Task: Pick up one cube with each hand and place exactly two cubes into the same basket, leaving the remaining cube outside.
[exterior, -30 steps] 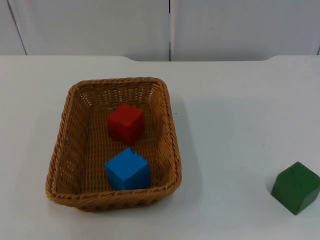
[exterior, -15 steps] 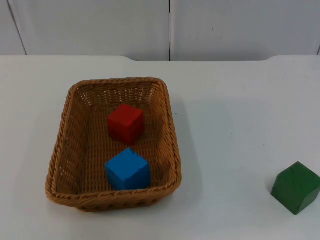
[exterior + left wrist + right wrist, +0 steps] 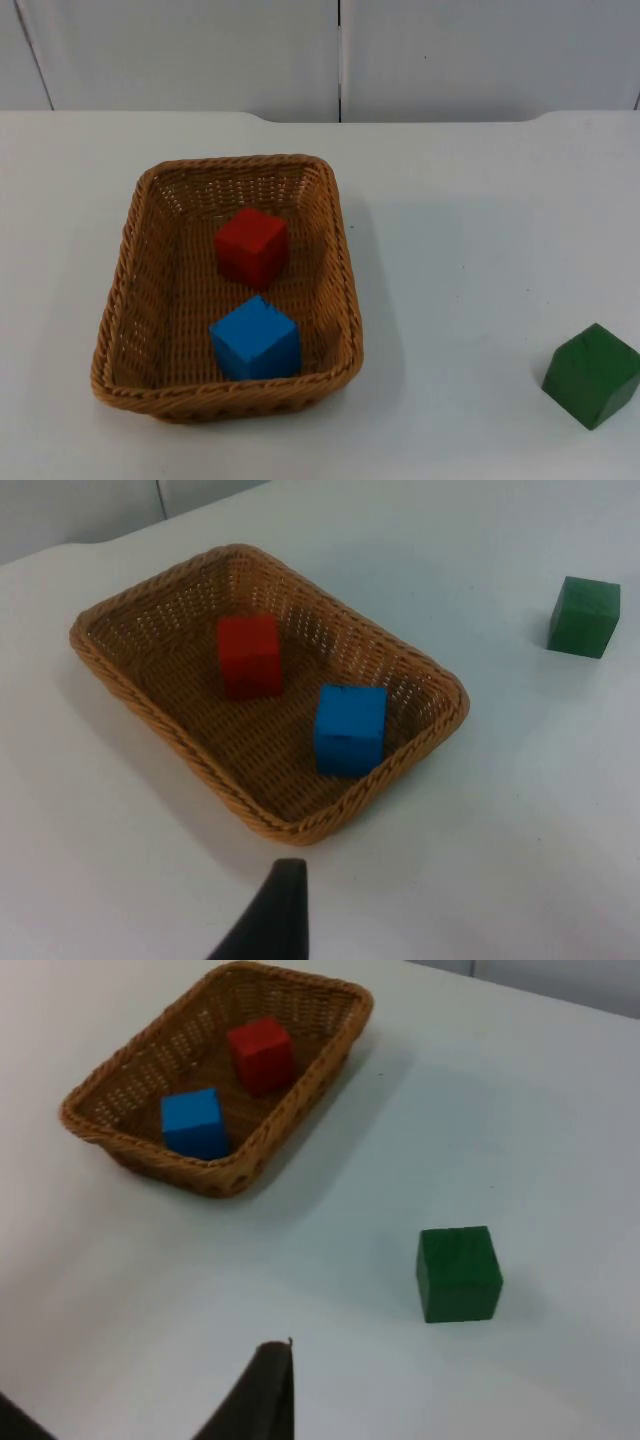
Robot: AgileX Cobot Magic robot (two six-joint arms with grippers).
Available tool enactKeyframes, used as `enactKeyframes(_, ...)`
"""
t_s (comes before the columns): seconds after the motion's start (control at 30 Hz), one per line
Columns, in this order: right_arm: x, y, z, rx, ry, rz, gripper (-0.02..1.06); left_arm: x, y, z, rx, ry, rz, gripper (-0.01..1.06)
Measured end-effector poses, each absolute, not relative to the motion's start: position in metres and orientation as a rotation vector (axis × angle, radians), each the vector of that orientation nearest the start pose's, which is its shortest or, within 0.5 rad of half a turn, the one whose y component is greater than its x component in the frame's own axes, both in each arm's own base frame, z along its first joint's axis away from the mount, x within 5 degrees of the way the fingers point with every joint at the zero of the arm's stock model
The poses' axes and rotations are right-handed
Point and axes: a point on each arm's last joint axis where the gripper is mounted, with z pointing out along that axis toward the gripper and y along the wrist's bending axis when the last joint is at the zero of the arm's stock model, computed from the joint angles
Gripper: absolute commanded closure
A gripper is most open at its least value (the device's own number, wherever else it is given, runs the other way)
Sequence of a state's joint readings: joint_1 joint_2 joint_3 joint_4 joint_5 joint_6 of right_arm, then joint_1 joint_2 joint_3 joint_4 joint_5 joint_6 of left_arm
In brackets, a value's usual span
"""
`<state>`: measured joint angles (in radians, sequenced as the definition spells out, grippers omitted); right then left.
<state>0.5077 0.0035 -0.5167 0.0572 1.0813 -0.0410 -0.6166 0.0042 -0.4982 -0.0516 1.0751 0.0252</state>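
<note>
The wicker basket holds the red cube and, nearer, the blue cube, the green cube sits well apart on the white table to the right, both arms wait.

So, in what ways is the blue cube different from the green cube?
Colour: the blue cube is blue, the green cube is dark green. Place: the blue cube lies inside the wicker basket, next to the red cube, while the green cube stands alone on the white table, outside the basket. Both are plain cubes and look about equally big.
</note>
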Motion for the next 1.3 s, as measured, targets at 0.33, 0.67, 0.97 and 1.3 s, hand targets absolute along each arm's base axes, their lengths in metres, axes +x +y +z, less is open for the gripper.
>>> enactKeyframes(0.33,-0.0084,0.0018,0.2803,-0.413,2.019,0.266,-0.01,-0.0062,-0.0006,0.2757,0.662,1.983,-0.424,0.00)
enactKeyframes(0.67,-0.0079,0.0032,0.2803,-0.237,2.040,0.159,-0.01,-0.0062,-0.0006,0.2757,0.662,1.983,-0.424,0.00)
enactKeyframes(0.97,-0.0078,0.0034,0.2803,-0.205,2.043,0.139,-0.01,-0.0062,-0.0006,0.2757,0.664,1.983,-0.422,0.00)
enactKeyframes(1.3,-0.0078,0.0034,0.2803,-0.205,2.043,0.139,-0.01,-0.0061,-0.0005,0.2757,0.664,1.983,-0.420,0.00)
